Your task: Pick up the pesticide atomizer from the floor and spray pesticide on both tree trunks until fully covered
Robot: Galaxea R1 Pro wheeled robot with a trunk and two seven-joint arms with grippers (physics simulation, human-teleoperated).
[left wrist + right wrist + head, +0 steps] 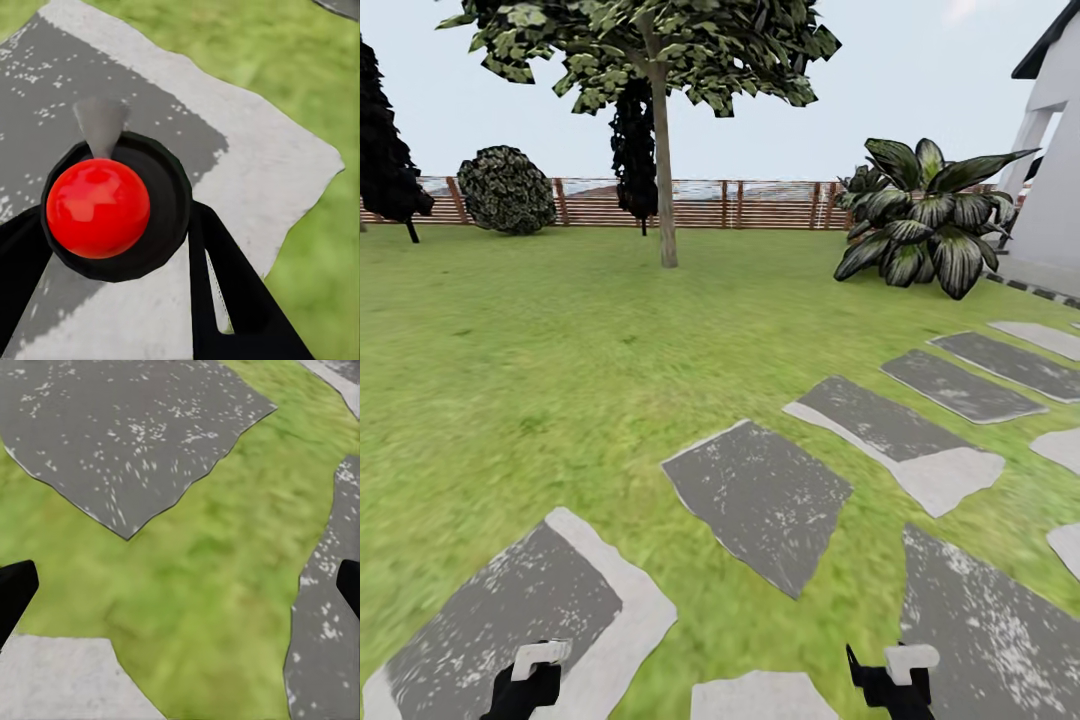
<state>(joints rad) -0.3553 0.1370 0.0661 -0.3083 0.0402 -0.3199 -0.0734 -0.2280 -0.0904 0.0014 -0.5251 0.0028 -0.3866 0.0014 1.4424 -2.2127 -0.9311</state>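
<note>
The lawn (540,340) spreads ahead to the fence (760,203), with a bush (507,189) and black tree (632,150) along it, a broad-leaved plant (925,220) and the house (1055,150) at the right. One tree (650,50) stands mid-lawn, its trunk (664,170) far off, so I judge the spraying needs a drive first; a second such trunk I cannot make out. Stone slabs (760,495) run under me, and both arms hang low over them. My left pincer (112,247) is clenched on the atomizer (97,206): the wrist view looks straight down on its red top, ringed by the dark body, black fingers (232,300) pressing either side, over a pale slab. The label is hidden from this angle, but the grey nozzle shows, pointing toward the top of the wrist view. My right pincer (180,585) is released and carries nothing, its fingertips (15,589) cut off at the frame edges, grass between them. In the head view both pincers are clipped by the bottom edge.
</note>
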